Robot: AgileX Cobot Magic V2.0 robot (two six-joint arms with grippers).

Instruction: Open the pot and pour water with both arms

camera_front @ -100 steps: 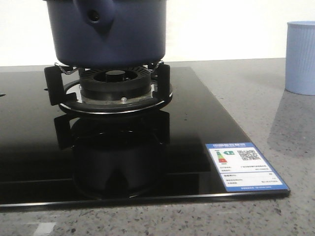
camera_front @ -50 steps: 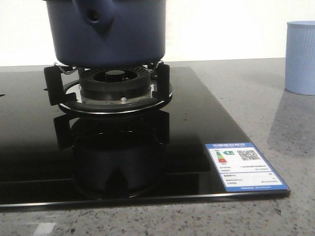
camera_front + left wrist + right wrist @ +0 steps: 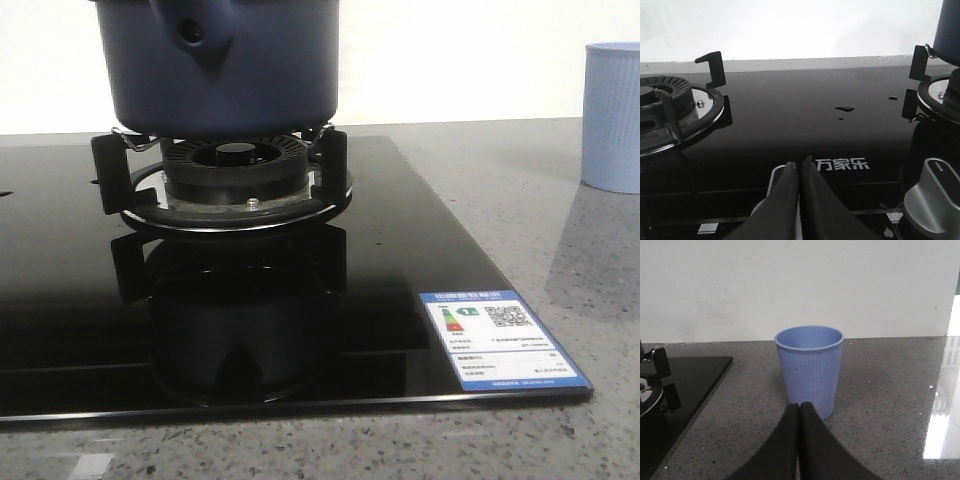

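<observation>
The black glass cooktop (image 3: pixel 420 250) lies on the speckled grey counter (image 3: pixel 560 250). The pot (image 3: pixel 220 65) sits on the burner's pan supports (image 3: pixel 225 190). A pale blue ribbed cup (image 3: pixel 810 370) stands upright on the counter beside the cooktop. The left gripper (image 3: pixel 799 172) and the right gripper (image 3: pixel 798 412) each have fingers pressed together, holding nothing.

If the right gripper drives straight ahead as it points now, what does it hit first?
Most likely the pale blue ribbed cup: it stands upright directly ahead of the shut right gripper on the grey countertop. The gap between them is hard to judge.
</observation>
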